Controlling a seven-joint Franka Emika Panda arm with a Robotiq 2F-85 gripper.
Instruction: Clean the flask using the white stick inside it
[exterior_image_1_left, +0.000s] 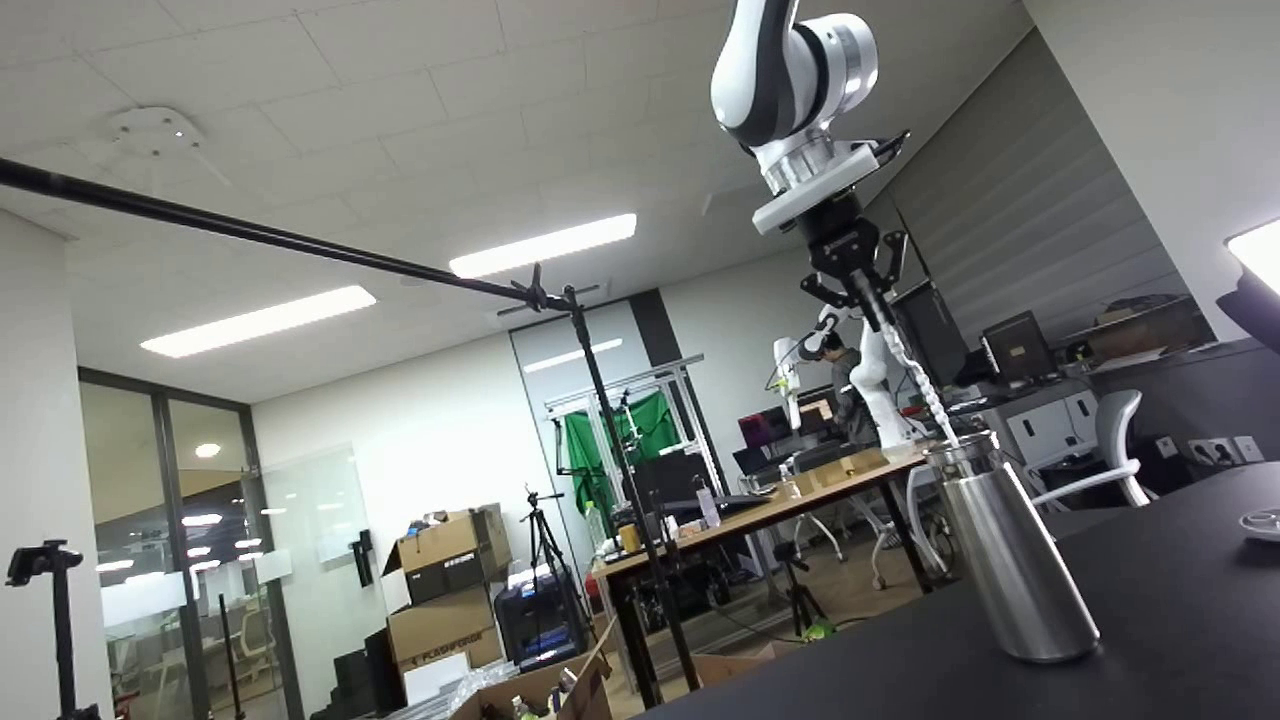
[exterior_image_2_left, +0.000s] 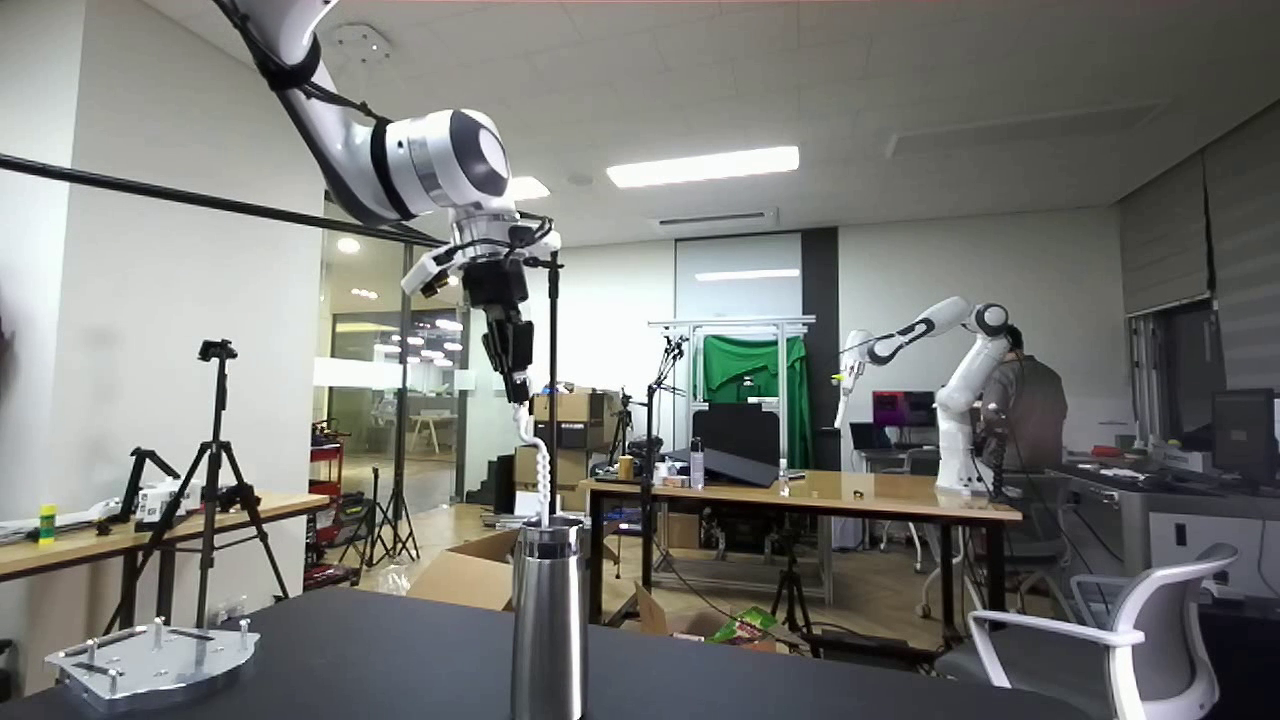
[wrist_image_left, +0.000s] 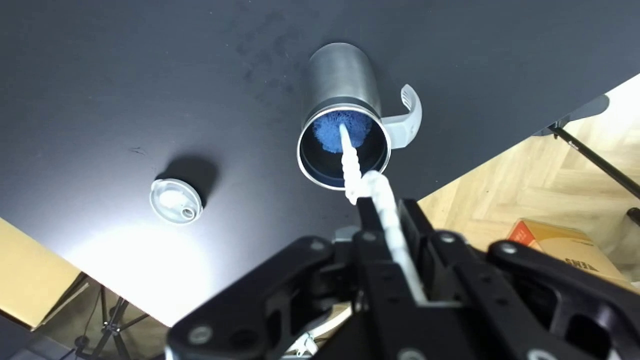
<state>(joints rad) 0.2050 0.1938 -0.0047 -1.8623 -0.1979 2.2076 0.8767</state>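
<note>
In both exterior views, ceiling lights (exterior_image_2_left: 702, 167) burn out to plain white, and the flask (exterior_image_1_left: 1015, 560) catches pale lengthwise streaks; a blown-out white panel (exterior_image_1_left: 1262, 256) glares at the right edge of an exterior view. In the wrist view, a harsh patch of glare whitens the dark desk (wrist_image_left: 150, 90) at lower left, and the lid (wrist_image_left: 176, 201) throws a soft shadow away from it. The jaws, nearest that lens, are out of focus.
</note>
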